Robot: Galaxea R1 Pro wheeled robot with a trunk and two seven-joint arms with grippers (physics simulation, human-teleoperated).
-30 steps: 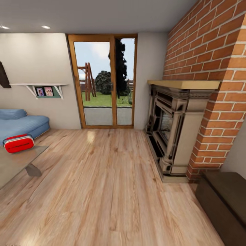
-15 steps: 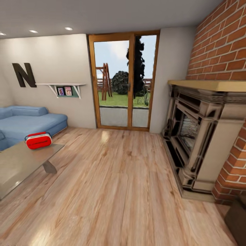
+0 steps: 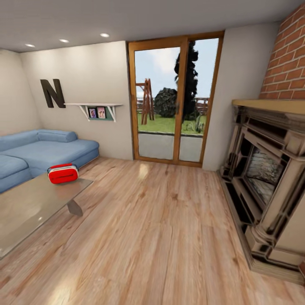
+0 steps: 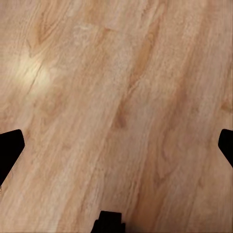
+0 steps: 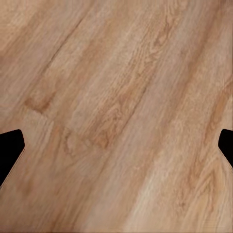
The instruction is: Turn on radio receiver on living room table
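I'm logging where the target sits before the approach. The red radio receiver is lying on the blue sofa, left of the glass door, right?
Not quite. In the head view the radio receiver sits on the table, at its far corner, in front of the blue sofa. It is left of the glass door.

You face a light wood floor that runs to a wood-framed glass door with a sunlit garden behind it. Beige walls carry a dark letter N and, beside it, a white shelf holding small pictures. A blue sofa sits at your left below the N. At your right an ornate fireplace stands under red brick. Recessed ceiling lights glow overhead.
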